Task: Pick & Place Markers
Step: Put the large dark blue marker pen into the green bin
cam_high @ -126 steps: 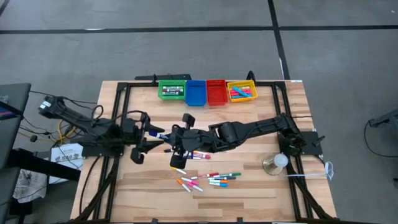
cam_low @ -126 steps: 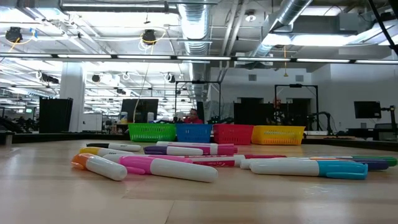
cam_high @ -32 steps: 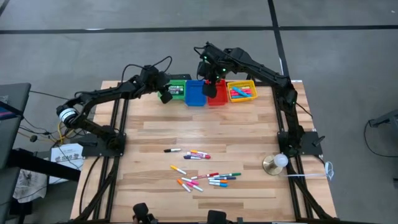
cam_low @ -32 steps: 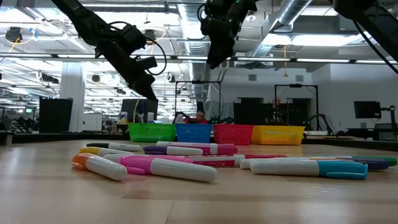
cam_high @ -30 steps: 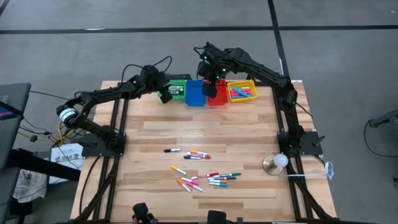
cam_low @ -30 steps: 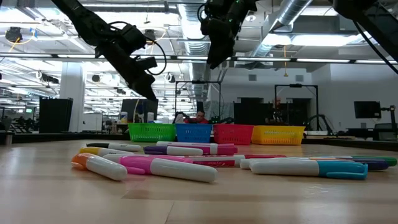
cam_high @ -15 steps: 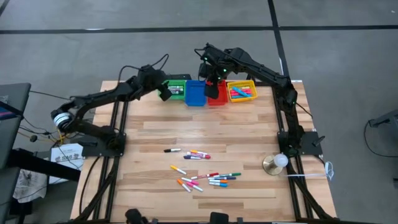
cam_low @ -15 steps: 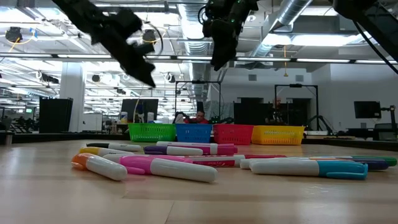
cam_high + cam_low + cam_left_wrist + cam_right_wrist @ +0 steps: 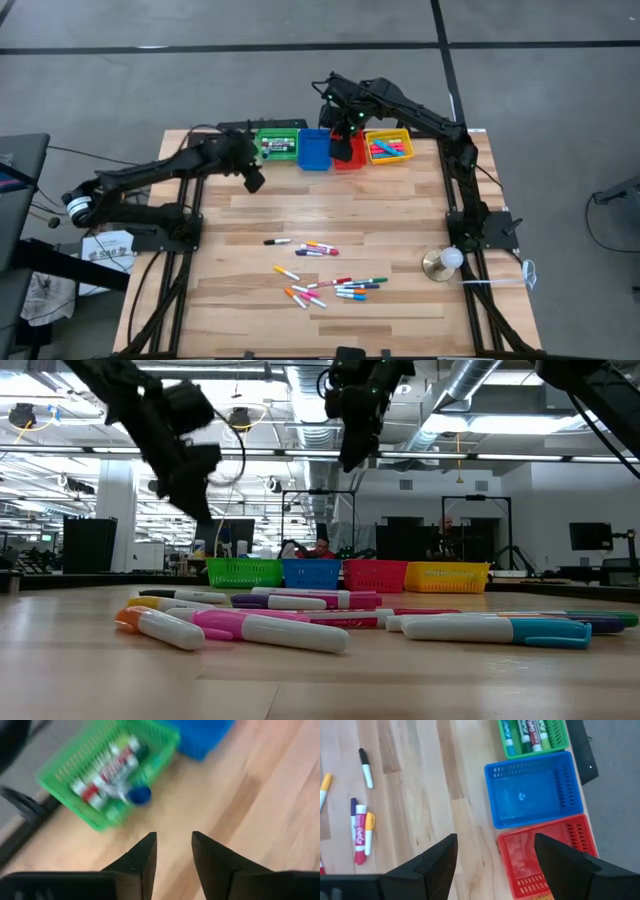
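Note:
Several loose markers (image 9: pixel 322 272) lie on the wooden table's near middle, close in the low view (image 9: pixel 250 625). Four bins stand in a row at the far edge: a green bin (image 9: pixel 277 145) with markers in it, a blue bin (image 9: pixel 314 149), a red bin (image 9: pixel 347 150) and a yellow bin (image 9: pixel 388 147) holding pink and blue markers. My left gripper (image 9: pixel 252 180) hovers open and empty just near of the green bin (image 9: pixel 107 775). My right gripper (image 9: pixel 343 135) hangs wide open and empty above the blue bin (image 9: pixel 535 790) and the red bin (image 9: pixel 545 855).
A round brass-coloured thing (image 9: pixel 443 262) sits near the table's right edge by the right arm's base. Dark frame rails run along both table sides. Bare wood lies between the bins and the loose markers. A person in red (image 9: pixel 315 546) shows far behind the bins.
My left gripper has drawn back from over the green bin toward the table's near-left and come lower. My right gripper has moved above the blue and red bins. The loose markers have not moved.

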`<state>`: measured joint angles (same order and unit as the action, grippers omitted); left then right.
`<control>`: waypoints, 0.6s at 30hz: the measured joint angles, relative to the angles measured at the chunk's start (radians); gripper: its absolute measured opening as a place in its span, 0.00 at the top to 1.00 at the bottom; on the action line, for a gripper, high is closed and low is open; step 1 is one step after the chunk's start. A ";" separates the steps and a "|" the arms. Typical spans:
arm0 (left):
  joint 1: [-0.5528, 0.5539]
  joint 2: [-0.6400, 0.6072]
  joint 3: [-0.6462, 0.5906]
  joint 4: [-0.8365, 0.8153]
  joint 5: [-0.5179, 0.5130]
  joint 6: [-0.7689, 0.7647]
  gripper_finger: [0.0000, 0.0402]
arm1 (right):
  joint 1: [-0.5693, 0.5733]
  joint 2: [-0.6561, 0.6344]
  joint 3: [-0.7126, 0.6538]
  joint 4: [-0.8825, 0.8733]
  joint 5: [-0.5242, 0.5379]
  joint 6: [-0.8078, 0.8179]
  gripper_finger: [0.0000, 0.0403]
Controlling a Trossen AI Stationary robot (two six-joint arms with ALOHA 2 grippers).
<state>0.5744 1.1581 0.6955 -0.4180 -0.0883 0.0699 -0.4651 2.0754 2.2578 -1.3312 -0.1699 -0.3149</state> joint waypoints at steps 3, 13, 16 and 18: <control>0.000 0.058 -0.021 0.029 -0.001 0.024 0.72 | 0.006 0.000 0.000 0.000 -0.011 -0.005 0.37; 0.001 0.257 -0.022 0.317 -0.008 0.177 0.75 | 0.020 0.000 0.000 0.000 -0.016 -0.004 0.37; 0.004 0.286 -0.010 0.387 -0.009 0.203 0.75 | 0.022 0.000 0.000 0.000 -0.018 -0.004 0.37; 0.010 0.298 0.007 0.423 -0.010 0.231 0.75 | 0.021 0.000 0.000 0.000 -0.018 -0.005 0.37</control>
<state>0.5842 1.4559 0.7023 0.0054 -0.0980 0.3005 -0.4438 2.0754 2.2578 -1.3315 -0.1875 -0.3199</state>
